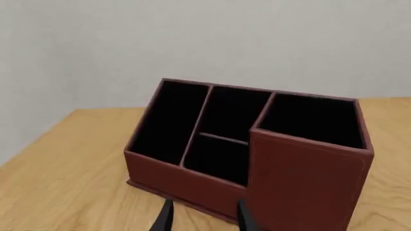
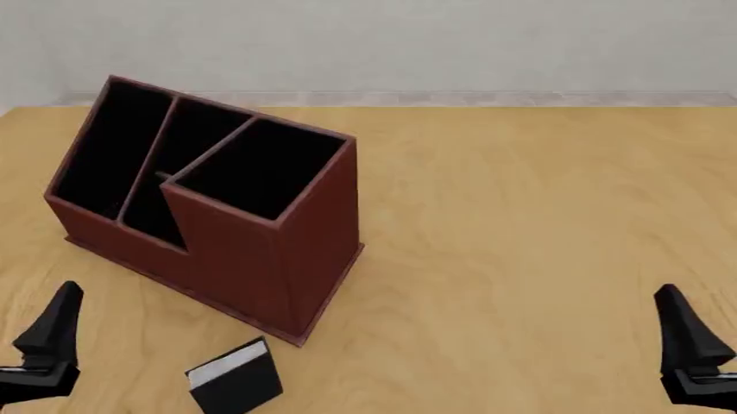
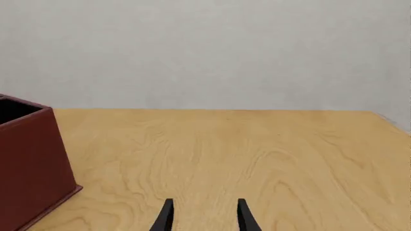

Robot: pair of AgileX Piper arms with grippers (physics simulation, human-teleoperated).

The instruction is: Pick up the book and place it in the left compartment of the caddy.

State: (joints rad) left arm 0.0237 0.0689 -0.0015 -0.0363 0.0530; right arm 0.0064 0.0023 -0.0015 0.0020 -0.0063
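Book (image 2: pixel 236 378) lies ungrasped on our surface (image 2: pixel 519 224), just right of our left end effector (image 2: pixel 47 341) and touching nothing. Both end effectors, left and right (image 2: pixel 691 345), are open and empty. Caddy (image 2: pixel 207 207) waits beyond; pickup and placement remain.
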